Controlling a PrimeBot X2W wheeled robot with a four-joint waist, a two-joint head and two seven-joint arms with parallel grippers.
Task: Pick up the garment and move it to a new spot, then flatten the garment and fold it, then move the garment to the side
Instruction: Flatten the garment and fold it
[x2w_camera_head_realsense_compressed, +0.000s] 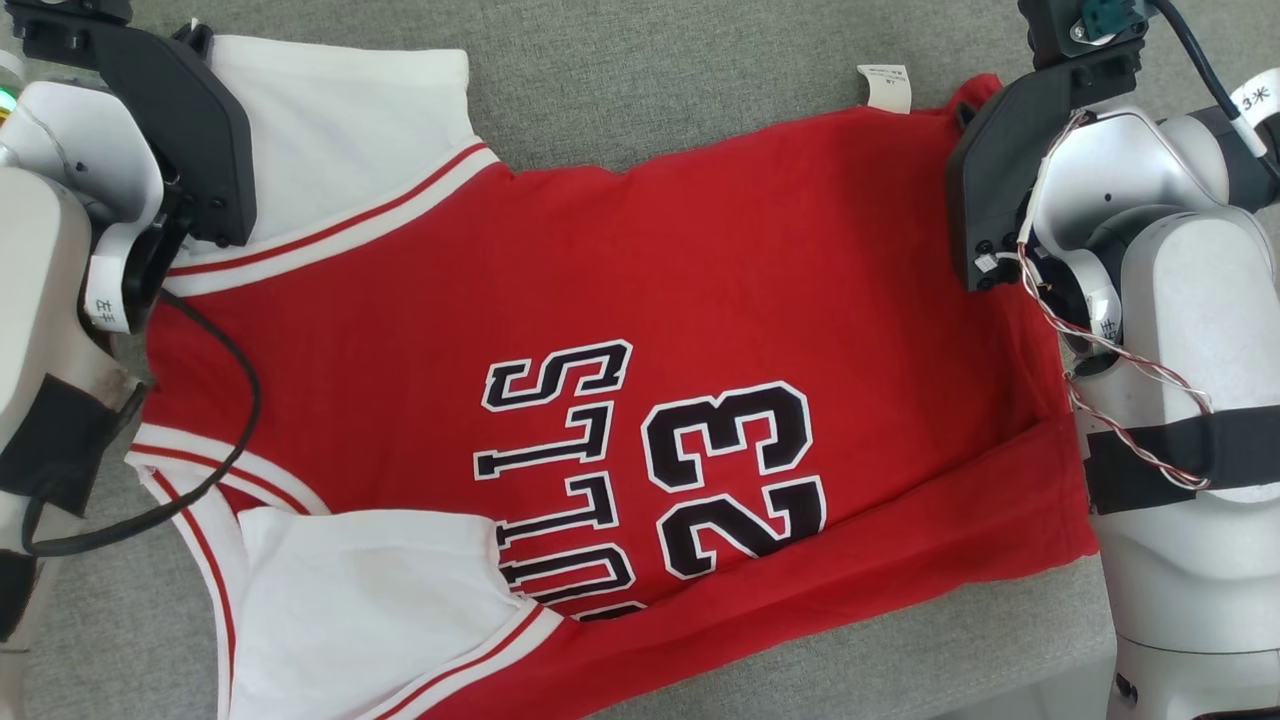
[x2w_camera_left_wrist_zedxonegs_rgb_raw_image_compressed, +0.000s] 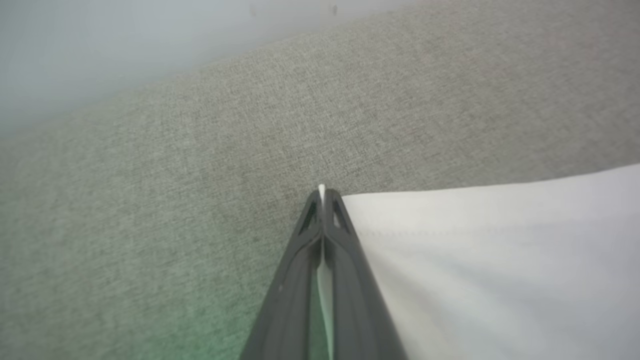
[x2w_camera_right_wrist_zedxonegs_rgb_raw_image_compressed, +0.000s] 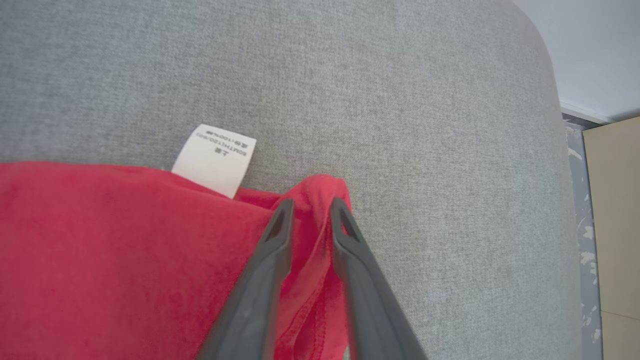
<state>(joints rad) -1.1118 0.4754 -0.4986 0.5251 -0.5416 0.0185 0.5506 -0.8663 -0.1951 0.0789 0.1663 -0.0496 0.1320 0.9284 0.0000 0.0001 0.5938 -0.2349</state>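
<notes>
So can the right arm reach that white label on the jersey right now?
Probably yes: the label lies uncovered just beside the right end effector, though a red jersey corner sits between its fingers.

The ground here is a broad grey cushion (x2w_camera_right_wrist_zedxonegs_rgb_raw_image_compressed: 400, 75) of coarse woven cloth, evenly lit with no hard shadows, and one corner of it curves off in a soft round. Past that corner a plain pale wall (x2w_camera_right_wrist_zedxonegs_rgb_raw_image_compressed: 595, 45) rises above a thin white skirting (x2w_camera_right_wrist_zedxonegs_rgb_raw_image_compressed: 582, 116). Below it runs a narrow strip of speckled floor (x2w_camera_right_wrist_zedxonegs_rgb_raw_image_compressed: 579, 210), with a flat beige panel (x2w_camera_right_wrist_zedxonegs_rgb_raw_image_compressed: 616, 215) just beside it.
</notes>
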